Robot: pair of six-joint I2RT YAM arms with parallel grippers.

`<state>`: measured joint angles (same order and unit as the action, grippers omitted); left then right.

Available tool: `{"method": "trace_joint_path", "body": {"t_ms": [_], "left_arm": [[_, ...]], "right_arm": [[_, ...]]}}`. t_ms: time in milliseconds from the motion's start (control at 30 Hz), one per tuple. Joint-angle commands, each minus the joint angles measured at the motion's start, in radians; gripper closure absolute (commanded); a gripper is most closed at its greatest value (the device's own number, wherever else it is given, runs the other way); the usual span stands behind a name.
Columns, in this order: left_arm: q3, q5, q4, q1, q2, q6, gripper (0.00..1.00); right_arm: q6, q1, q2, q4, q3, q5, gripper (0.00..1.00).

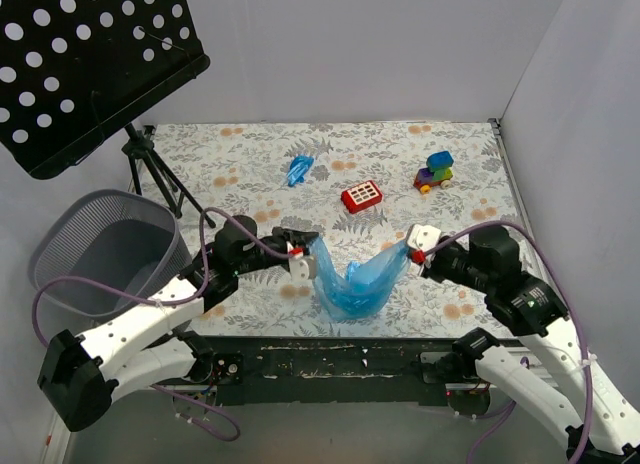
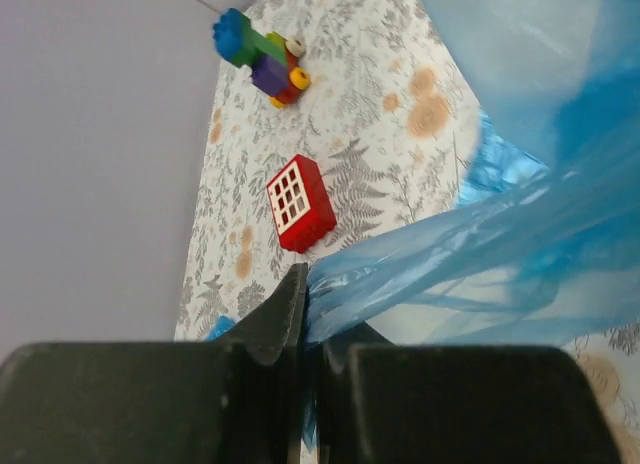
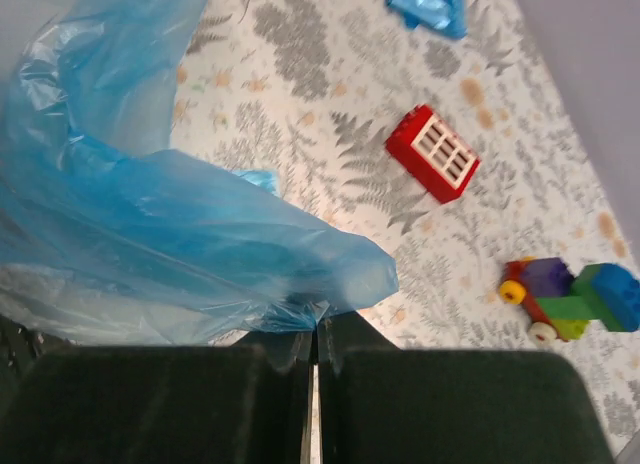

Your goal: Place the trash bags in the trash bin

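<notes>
**Blue bag held slack between both arms, bin off to the left**

The thin, shiny bag of bright blue translucent plastic film [image 1: 352,279] hangs in a sagging U between the two arms, over the near edge of the floral-patterned surface [image 1: 250,154]. The left jaws are clamped on its upper left corner, with the film pinched between the dark fingers [image 2: 280,319]. The right jaws are likewise clamped on the upper right corner.

The round wastebasket of dark grey wire mesh [image 1: 70,284] stands upright off the surface's left side, beside the left arm and apart from the bag, below a black perforated music stand [image 1: 90,64].

Farther back lie a red toy block [image 1: 361,196], a multicoloured toy-brick car [image 1: 435,172] and a small crumpled wad of blue film [image 1: 299,170].
</notes>
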<state>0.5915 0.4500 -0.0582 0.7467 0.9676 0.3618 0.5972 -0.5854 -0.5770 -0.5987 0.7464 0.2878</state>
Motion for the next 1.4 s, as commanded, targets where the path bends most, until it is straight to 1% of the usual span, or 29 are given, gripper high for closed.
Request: {"method": "trace_joint_path", "body": {"t_ms": [0,33,100,167,200,300,333,467,533,600,700,733,800,833,867,900,933,967,1000,1033,1067,1100,1133,1167,1200,1233,1267,1300,1367], "left_arm": [[0.131,-0.110,0.090,-0.003,0.052,-0.408,1.00],[0.174,-0.175,0.100,-0.004,0.078,-0.525,1.00],[0.282,-0.365,0.159,-0.003,0.155,-0.709,1.00],[0.388,-0.570,0.251,-0.021,0.250,-0.863,1.00],[0.437,-0.594,0.311,-0.045,0.273,-0.924,1.00],[0.494,-0.594,0.421,-0.086,0.319,-1.015,1.00],[0.504,-0.564,0.460,-0.089,0.335,-1.023,1.00],[0.553,-0.530,0.557,-0.113,0.436,-1.046,1.00],[0.631,-0.522,0.563,-0.148,0.512,-1.041,1.00],[0.720,-0.533,0.502,-0.179,0.594,-1.005,1.00],[0.879,-0.565,0.323,-0.216,0.710,-0.898,1.00],[0.989,-0.574,0.293,-0.222,0.770,-0.867,1.00],[1.329,-0.589,0.265,-0.230,0.900,-0.819,1.00],[1.517,-0.594,0.256,-0.230,0.977,-0.789,1.00],[1.688,-0.600,0.244,-0.230,1.047,-0.755,1.00],[1.885,-0.608,0.201,-0.228,1.130,-0.727,1.00],[2.016,-0.606,0.110,-0.227,1.210,-0.686,1.00],[2.083,-0.605,-0.057,-0.218,1.226,-0.631,1.00],[2.046,-0.585,-0.230,-0.202,1.200,-0.573,1.00],[1.959,-0.524,-0.437,-0.187,1.145,-0.501,1.00],[1.855,-0.451,-0.577,-0.175,1.096,-0.450,1.00],[1.798,-0.332,-0.657,-0.159,1.056,-0.387,1.00],[1.777,-0.280,-0.692,-0.133,1.039,-0.276,1.00],[1.744,-0.255,-0.724,-0.104,1.022,-0.211,1.00],[1.686,-0.257,-0.786,-0.083,1.002,-0.158,1.00],[1.588,-0.270,-0.843,-0.066,0.978,-0.132,1.00],[1.479,-0.293,-0.886,-0.064,0.949,-0.120,1.00],[1.372,-0.313,-0.896,-0.064,0.921,-0.112,1.00],[1.119,-0.393,-0.873,-0.070,0.867,-0.145,1.00]], "right_arm": [[-0.051,0.006,-0.067,-0.004,0.094,-0.015,0.99],[-0.071,0.006,-0.082,0.013,0.109,-0.041,0.99],[-0.135,0.013,-0.118,0.049,0.146,-0.138,0.99],[-0.189,0.042,-0.162,0.063,0.188,-0.197,0.99],[-0.207,0.062,-0.196,0.056,0.215,-0.202,0.99],[-0.237,0.114,-0.329,-0.047,0.290,-0.177,0.99],[-0.250,0.134,-0.374,-0.071,0.312,-0.171,0.99],[-0.270,0.240,-0.581,-0.079,0.407,-0.008,0.99],[-0.283,0.292,-0.754,-0.099,0.505,0.051,0.99],[-0.344,0.364,-0.892,-0.067,0.614,0.074,0.99],[-0.411,0.441,-1.102,-0.035,0.960,0.034,0.99],[-0.409,0.444,-1.182,-0.047,1.145,0.015,0.99],[-0.386,0.449,-1.356,-0.094,1.588,0.001,0.99],[-0.378,0.450,-1.429,-0.086,1.819,-0.027,0.99],[-0.367,0.450,-1.472,-0.016,1.946,-0.056,0.99],[-0.356,0.450,-1.453,0.099,1.962,-0.085,0.99],[-0.353,0.450,-1.386,0.287,1.870,-0.107,0.99],[-0.356,0.450,-1.270,0.498,1.675,-0.155,0.99],[-0.359,0.449,-1.170,0.856,1.477,-0.177,0.99],[-0.341,0.446,-1.108,1.005,1.402,-0.183,0.99],[-0.314,0.431,-1.110,1.014,1.459,-0.202,0.99],[-0.297,0.418,-1.145,0.978,1.584,-0.220,0.99],[-0.283,0.405,-1.173,0.947,1.667,-0.237,0.99],[-0.258,0.392,-1.169,0.950,1.682,-0.249,0.99],[-0.232,0.386,-1.126,0.982,1.617,-0.249,0.99],[-0.197,0.384,-1.054,1.041,1.460,-0.233,0.99],[-0.154,0.384,-0.981,1.100,1.195,-0.227,0.99],[-0.124,0.383,-0.878,1.144,1.016,-0.226,0.99],[-0.062,0.383,-0.764,1.124,0.616,-0.237,0.99]]}}
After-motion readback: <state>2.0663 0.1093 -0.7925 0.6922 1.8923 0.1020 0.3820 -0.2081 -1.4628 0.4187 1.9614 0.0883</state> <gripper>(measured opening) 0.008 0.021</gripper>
